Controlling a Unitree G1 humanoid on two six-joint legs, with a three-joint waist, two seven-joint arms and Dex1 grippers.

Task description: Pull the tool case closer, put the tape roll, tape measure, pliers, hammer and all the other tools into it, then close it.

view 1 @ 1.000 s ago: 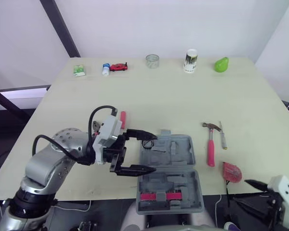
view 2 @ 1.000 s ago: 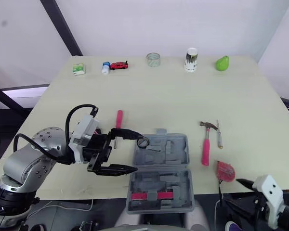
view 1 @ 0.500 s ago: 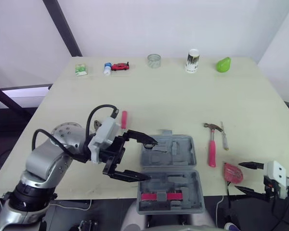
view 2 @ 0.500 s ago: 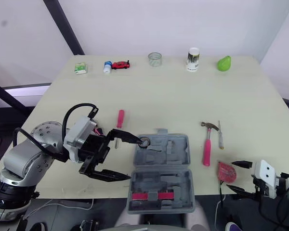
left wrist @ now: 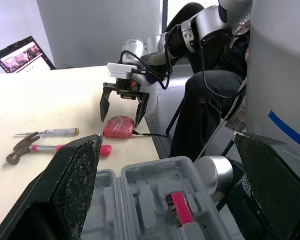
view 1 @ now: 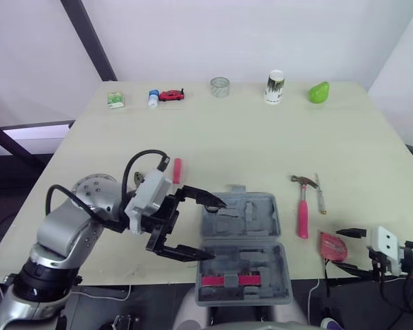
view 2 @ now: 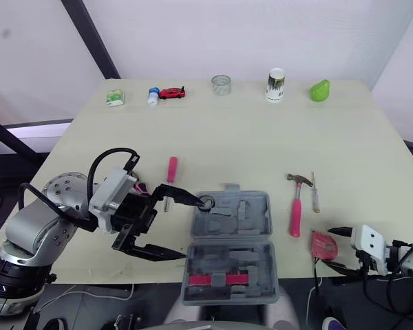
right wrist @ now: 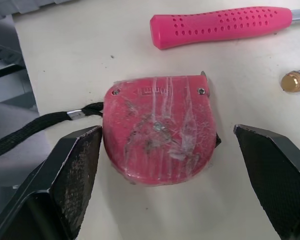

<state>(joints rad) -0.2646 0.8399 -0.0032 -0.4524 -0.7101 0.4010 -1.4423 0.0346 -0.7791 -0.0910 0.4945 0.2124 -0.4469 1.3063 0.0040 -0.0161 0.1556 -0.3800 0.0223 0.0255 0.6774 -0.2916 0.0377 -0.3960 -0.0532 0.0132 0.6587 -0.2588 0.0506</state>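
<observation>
1. Your right gripper is spread wide, its fingers on either side of the tape measure without touching it. I judge this a line-up for a pinch across the rounded body.
2. The tape measure lies flat to the right of the case, near the table edge. Its shell is scuffed red plastic, smooth and domed, so it may slip. A black strap trails off it.
3. The hammer lies just right of the case, between it and a thin screwdriver. It has a pink dimpled grip and a steel head.
4. Your left gripper is also released, its fingers gaping over the case's left edge and holding nothing. It looks idle, held well above the case.
5. The case lies open and flat, grey moulded plastic with shaped recesses.
6. A red-handled screwdriver waits left of the case.
</observation>
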